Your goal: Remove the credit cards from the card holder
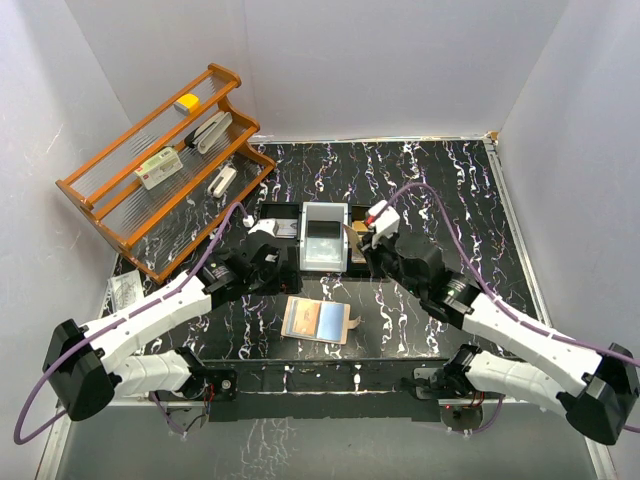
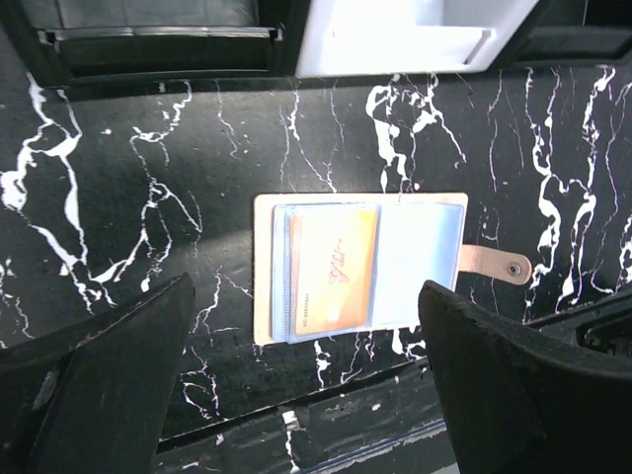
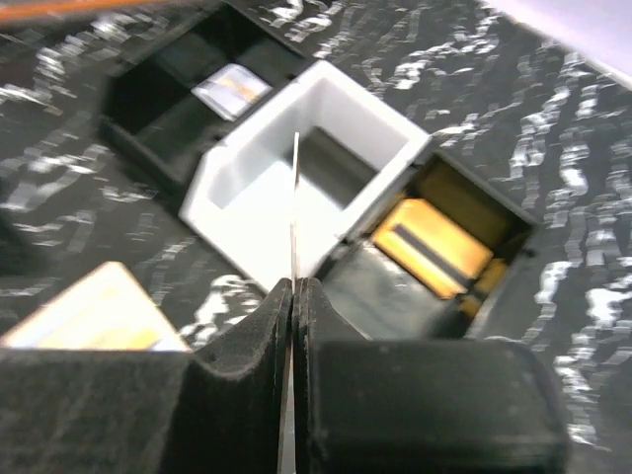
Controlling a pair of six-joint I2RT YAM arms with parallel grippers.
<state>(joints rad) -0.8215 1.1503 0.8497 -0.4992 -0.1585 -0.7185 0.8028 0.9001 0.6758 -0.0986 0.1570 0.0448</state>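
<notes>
Tan leather card holder (image 1: pixel 317 320) lies opened flat on the marbled tabletop (image 1: pixel 450 180), exposing a sleeved orange credit card (image 2: pixel 336 272) to the empty, wide-spread left pincer (image 2: pixel 306 296), while the right pincer (image 3: pixel 294 296) clenches another card (image 3: pixel 295 197) edge-on above the tray (image 3: pixel 237 188), likely for dropping.

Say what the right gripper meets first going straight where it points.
Likely the white middle compartment, the edge-on card pinched in the right gripper arriving first; depth is unclear.

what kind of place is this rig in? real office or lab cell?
Likely a lab test cell: plain white panel walls box in a black marbled table, the left arm and right arm are bolted at its near edge, and props like a wooden rack and a compartment tray look staged.
</notes>
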